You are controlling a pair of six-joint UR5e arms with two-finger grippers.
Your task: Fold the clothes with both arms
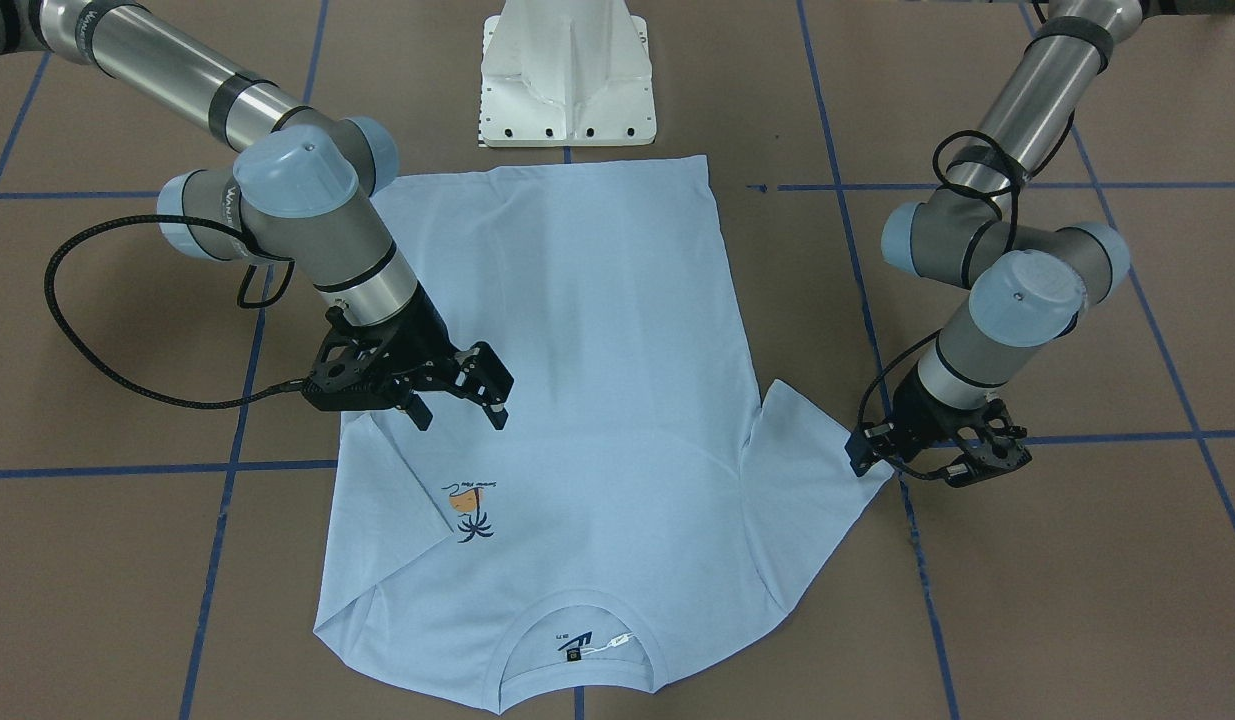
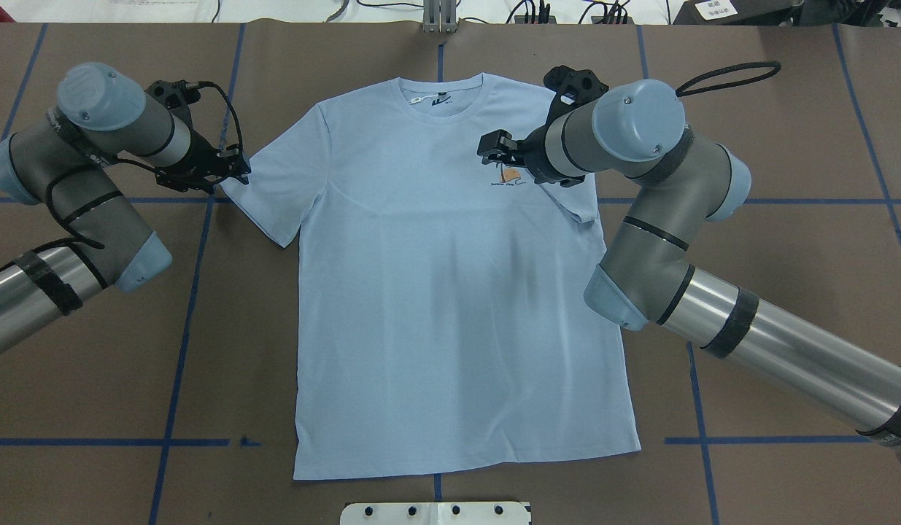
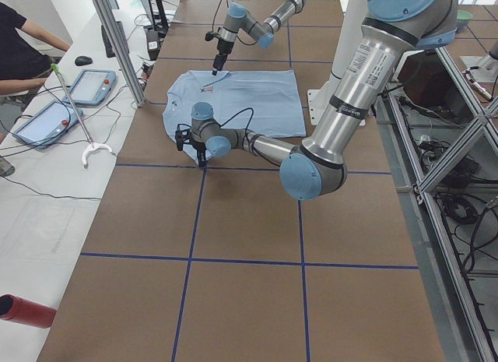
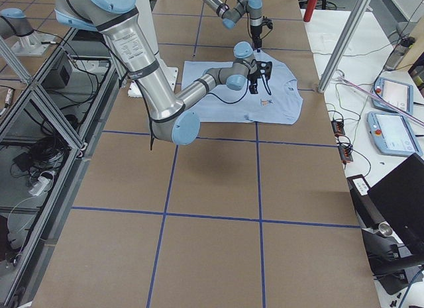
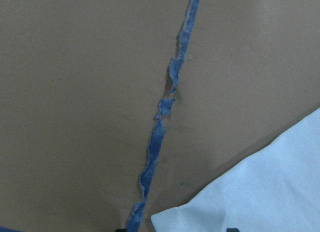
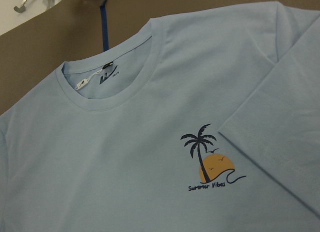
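Well, the light blue T-shirt (image 2: 450,292) lies flat mid-frame in the overhead view, collar at the top. The left gripper (image 2: 240,169), jaws seemingly parted and empty, is nearest the left-hand sleeve (image 2: 275,197), right at its tip. The right gripper (image 1: 460,420) hovers spread and empty over the chest print (image 2: 510,176).

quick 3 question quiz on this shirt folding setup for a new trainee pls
1. True or false: the T-shirt lies with its palm-tree print facing up.
2. Which gripper is nearer the print? A) left gripper B) right gripper C) both equally near
3. Fill in: the left gripper is at the outer tip of a spread-out ___.

Key: 1 true; 2 B; 3 sleeve
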